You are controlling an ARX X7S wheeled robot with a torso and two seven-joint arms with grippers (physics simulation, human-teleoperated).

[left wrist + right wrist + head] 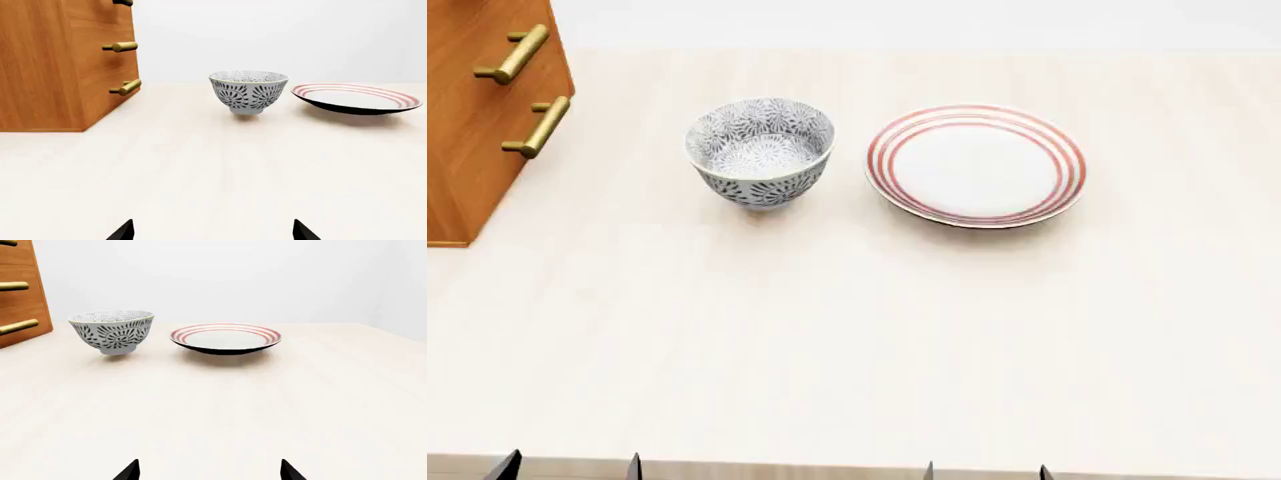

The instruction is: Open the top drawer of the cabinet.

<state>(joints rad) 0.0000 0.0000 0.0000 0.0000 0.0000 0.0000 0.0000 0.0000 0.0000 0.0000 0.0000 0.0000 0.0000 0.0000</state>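
Pale cream wood-grain tabletop (854, 330), wide, evenly lit. Soft faint shadows under objects. Plain light grey-white wall (220, 275) behind far table edge. Near table edge visible as darker strip in head view.

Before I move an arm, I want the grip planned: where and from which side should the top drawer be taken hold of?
Probably by its brass bar handle, barely showing at the left wrist view's upper edge, above two like handles on the cabinet. The bar stands off the front on posts, so pincer fingers can close around it, approaching from the front face, the side toward the bowl. The left pincer is nearer.
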